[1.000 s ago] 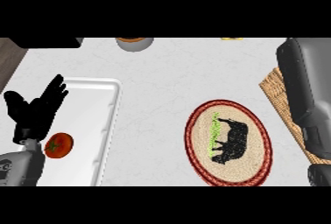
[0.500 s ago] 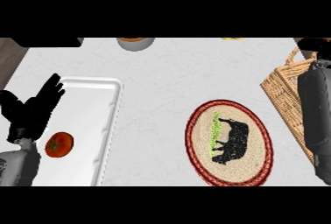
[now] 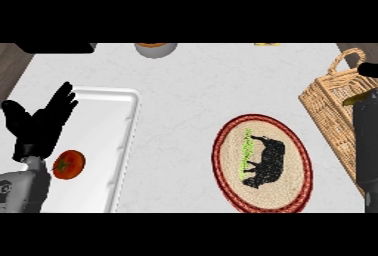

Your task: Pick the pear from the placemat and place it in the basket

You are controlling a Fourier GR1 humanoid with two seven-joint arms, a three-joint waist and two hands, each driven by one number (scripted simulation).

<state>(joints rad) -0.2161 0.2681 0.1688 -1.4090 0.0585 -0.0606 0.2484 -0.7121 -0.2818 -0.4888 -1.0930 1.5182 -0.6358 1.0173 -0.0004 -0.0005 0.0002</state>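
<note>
The round woven placemat (image 3: 291,150), red-rimmed with a black animal figure, lies right of centre with no pear on it. The wicker basket (image 3: 328,107) with its hoop handle stands at the right edge. My right forearm runs up the right edge over the basket, and my right hand (image 3: 370,70) is mostly cut off by the frame. A yellow-green sliver of the pear (image 3: 355,98) shows against that hand above the basket, and the hand appears curled round it. My left hand (image 3: 40,125) rests open at the left, fingers up.
A white tray (image 3: 122,150) lies at the left with a red tomato (image 3: 69,164) on it, beside my left wrist. A small bowl (image 3: 155,49) and a yellow item (image 3: 267,44) sit at the counter's far edge.
My right arm has swung to the right, off the basket's near side, so more of the wicker and its handle now show. The left hand has not moved.
</note>
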